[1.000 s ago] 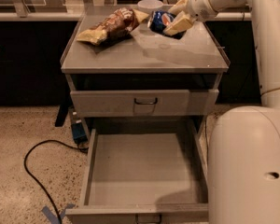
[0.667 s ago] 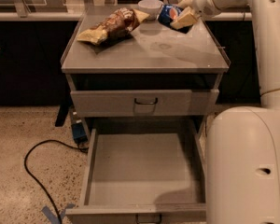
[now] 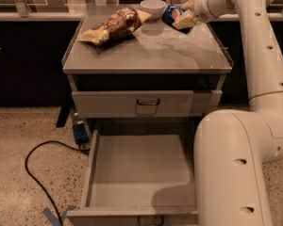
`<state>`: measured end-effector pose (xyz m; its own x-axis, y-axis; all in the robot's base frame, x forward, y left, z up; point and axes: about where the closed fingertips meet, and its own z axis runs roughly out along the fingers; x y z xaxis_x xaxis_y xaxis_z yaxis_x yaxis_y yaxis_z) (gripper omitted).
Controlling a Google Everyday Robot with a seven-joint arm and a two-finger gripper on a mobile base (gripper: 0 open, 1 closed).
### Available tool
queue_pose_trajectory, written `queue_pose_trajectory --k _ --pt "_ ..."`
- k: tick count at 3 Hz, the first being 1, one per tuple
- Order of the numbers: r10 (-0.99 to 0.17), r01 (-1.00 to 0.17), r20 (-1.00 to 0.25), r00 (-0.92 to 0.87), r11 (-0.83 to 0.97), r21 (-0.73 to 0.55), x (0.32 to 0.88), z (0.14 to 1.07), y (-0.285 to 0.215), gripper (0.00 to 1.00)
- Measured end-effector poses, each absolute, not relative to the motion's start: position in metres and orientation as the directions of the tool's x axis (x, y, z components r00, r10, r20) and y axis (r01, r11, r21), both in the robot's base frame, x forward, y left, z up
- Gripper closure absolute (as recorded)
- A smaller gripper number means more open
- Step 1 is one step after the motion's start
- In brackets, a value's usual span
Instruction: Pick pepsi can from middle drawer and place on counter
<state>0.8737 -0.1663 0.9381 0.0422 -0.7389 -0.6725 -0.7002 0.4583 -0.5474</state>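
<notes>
The pepsi can (image 3: 172,14) is dark blue with a round red-white-blue logo. It lies tilted in my gripper (image 3: 183,17), held just above the far right part of the counter (image 3: 146,51), next to the white bowl. My gripper is shut on the can, with pale fingers (image 3: 185,20) wrapped over it. The middle drawer (image 3: 141,173) stands pulled out low in front, its grey floor bare.
A yellow-brown chip bag (image 3: 114,26) lies at the counter's back left. A white bowl (image 3: 153,7) sits at the back middle. The upper drawer front (image 3: 146,102) is shut. My arm's large pale body (image 3: 236,168) covers the open drawer's right side. A black cable (image 3: 37,159) lies on the floor.
My gripper has carried the can to the right and a little back over the counter's right rear.
</notes>
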Motion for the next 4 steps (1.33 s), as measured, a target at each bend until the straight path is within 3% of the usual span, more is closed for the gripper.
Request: queue_pose_trajectory --k 2,4 --pt "-0.741 -0.762 -0.667 -0.085 0.479 -0.435 0.882 0.859 -0.169 1.0" --pt "-0.74 -0.765 -0.666 -0.089 0.479 -0.43 0.882 0.856 -0.168 0.59"
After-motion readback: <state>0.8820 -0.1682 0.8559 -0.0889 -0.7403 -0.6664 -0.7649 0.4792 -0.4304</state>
